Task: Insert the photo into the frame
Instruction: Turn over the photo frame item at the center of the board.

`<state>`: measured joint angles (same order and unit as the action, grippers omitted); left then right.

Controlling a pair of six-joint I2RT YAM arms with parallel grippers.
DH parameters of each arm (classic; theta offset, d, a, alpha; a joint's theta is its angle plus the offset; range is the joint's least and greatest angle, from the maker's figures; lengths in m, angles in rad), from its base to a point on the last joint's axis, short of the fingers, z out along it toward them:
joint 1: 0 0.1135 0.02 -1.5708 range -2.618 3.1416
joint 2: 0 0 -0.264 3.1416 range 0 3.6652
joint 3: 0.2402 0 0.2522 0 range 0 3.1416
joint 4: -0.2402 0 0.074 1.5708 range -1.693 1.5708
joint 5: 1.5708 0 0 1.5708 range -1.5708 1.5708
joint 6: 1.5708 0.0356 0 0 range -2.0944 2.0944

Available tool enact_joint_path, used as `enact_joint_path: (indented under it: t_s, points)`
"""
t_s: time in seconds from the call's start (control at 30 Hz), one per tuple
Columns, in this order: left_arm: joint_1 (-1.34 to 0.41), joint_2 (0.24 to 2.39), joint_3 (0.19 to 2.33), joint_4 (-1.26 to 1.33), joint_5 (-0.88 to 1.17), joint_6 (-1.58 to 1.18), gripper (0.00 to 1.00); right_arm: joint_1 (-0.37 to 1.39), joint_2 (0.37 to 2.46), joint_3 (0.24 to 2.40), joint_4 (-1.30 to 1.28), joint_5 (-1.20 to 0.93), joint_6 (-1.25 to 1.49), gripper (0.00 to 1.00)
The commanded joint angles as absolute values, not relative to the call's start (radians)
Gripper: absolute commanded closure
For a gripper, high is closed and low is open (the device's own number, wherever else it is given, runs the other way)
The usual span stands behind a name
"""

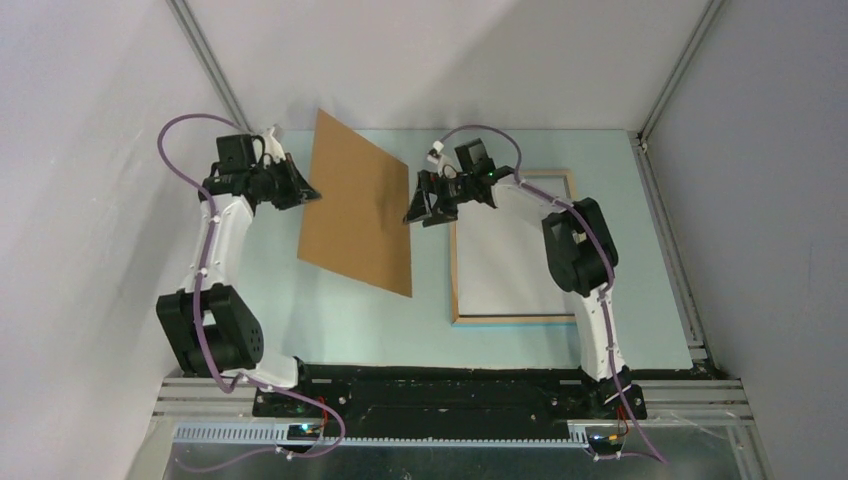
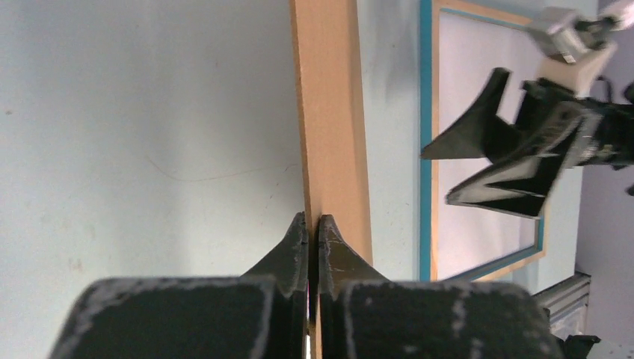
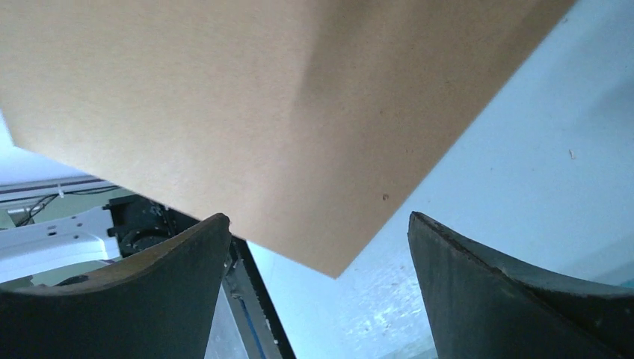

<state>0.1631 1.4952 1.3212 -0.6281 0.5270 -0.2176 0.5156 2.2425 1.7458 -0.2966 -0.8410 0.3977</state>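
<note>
Seen from above, two black-and-white robot arms reach over a pale blue-green table (image 1: 350, 330) with a large brown board (image 1: 360, 205) between them. The board is held up off the table and tilted, its far corner highest. The left gripper (image 1: 300, 190) pinches the middle of the board's left edge. In the left wrist view the left gripper (image 2: 312, 224) has its two fingers pressed almost together, and the board (image 2: 329, 112), seen edge-on, runs straight out from between them. The right gripper (image 1: 418, 212) sits just beside the board's right edge with its fingers spread wide and nothing gripped. In the right wrist view the board (image 3: 247, 112) fills the upper part, and its lower corner points down into the wide gap of the right gripper (image 3: 318, 217) without touching either finger. The frame (image 1: 512, 320) lies flat on the table to the right of the board, its light wood side up and a thin blue line showing along its near edge. The right arm reaches across the frame. A plain white surface fills the frame's opening, which looks like the photo (image 1: 505, 255) lying blank side up, and no printed picture shows. In the left wrist view the frame (image 2: 427, 149), the white surface (image 2: 486, 112) and the open right gripper (image 2: 437, 177) all appear beyond the board
</note>
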Motion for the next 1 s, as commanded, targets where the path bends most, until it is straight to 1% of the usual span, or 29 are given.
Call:
enact_joint_path:
  t_s: [0.0,0.27,0.5,0.73,0.97]
  points:
    - [0.148,1.414,1.422,-0.76,0.359,-0.069,1.0,0.494,2.084,1.723,-0.268,-0.801,0.428,0.06]
    - [0.086,1.375,1.573,-0.958,0.227,-0.016,1.0,0.49,2.009,1.695,-0.266,-0.765,0.46,0.04]
    - [-0.03,1.376,1.606,-1.035,0.173,-0.018,1.0,0.504,2.008,1.685,-0.258,-0.756,0.468,0.04]
    - [-0.094,1.431,1.658,-1.06,0.184,-0.073,1.0,0.512,2.006,1.687,-0.247,-0.758,0.493,0.04]
    - [-0.136,1.477,1.69,-1.061,0.278,-0.108,1.0,0.517,1.967,1.715,-0.213,-0.737,0.639,0.04]
